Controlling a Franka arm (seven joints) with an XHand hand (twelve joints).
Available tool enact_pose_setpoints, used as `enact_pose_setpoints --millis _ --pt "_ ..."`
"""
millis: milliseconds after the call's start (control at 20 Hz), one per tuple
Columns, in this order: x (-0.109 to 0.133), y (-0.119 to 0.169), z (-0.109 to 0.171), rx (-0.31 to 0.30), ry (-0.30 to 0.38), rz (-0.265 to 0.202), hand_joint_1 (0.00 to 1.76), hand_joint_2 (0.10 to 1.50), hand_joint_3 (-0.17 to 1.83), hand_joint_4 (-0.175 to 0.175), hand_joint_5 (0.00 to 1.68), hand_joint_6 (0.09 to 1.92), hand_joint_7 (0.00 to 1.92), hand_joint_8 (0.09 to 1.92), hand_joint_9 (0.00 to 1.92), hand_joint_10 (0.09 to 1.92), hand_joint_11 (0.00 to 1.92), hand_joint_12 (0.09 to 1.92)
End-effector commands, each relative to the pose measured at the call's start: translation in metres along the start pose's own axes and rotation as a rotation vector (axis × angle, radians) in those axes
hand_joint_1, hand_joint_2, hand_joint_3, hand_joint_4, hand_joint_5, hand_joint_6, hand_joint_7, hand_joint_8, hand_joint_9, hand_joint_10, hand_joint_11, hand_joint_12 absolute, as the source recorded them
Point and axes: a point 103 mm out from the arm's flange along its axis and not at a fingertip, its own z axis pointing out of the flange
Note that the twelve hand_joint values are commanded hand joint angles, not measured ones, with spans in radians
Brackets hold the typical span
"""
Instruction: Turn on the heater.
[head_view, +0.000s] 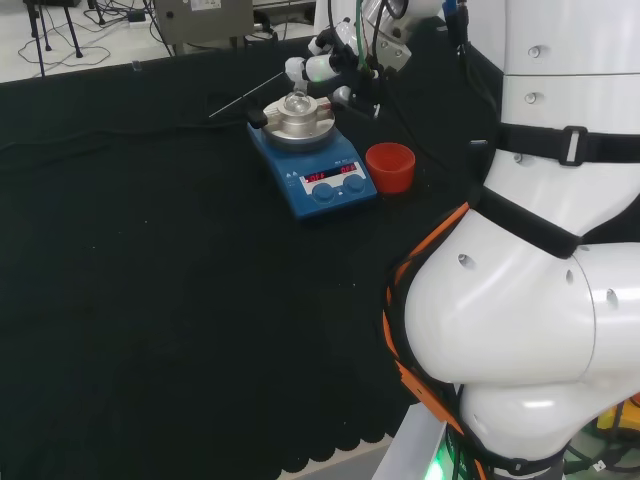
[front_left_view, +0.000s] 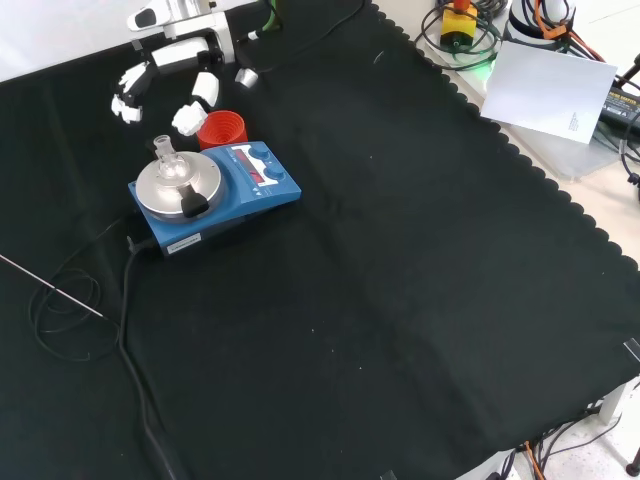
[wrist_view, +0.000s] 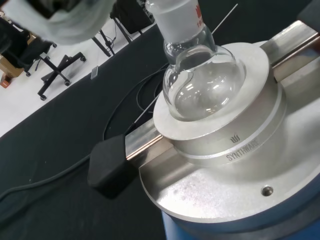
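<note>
My hand (front_left_view: 170, 75) hanging with fingers spread and holding nothing, just beyond the blue heater (front_left_view: 215, 192) at the front view's upper left, round-bottom flask (front_left_view: 166, 160) on its metal block, red ribbed ring (front_left_view: 222, 129) beside it

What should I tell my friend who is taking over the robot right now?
Hand: open, fingers relaxed, holding nothing, hanging above the far side of the heater in the front view.
Heater: blue box on the black cloth, red display lit, two knobs on its front panel. A round glass flask sits in the metal block on top.
Red cup: beside the heater, apart from it.
Done: hand brought near the heater.
Left: the hand is not touching the knobs yet.
</note>
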Motion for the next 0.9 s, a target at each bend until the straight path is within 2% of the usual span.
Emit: enact_pose_setpoints --millis 50,500,750,900 --pt "-0.003 -0.013 -0.014 -0.02 -0.011 0.004 0.69 0.63 0.46 -0.039 0.39 0.46 0.33 0.74 0.53 0.75 0.16 1.39" --pt "-0.007 -0.053 -0.027 -0.015 -0.05 0.016 0.7 0.64 0.45 -0.038 0.39 0.44 0.33 0.73 0.52 0.75 0.15 1.39" --pt "-0.008 -0.081 -0.031 0.033 -0.079 0.02 0.77 0.65 0.47 -0.037 0.39 0.42 0.34 0.73 0.52 0.75 0.15 1.39" --pt "-0.009 -0.095 -0.032 0.104 -0.103 0.027 0.88 0.62 0.59 -0.036 0.4 0.38 0.43 0.72 0.61 0.72 0.17 1.39"
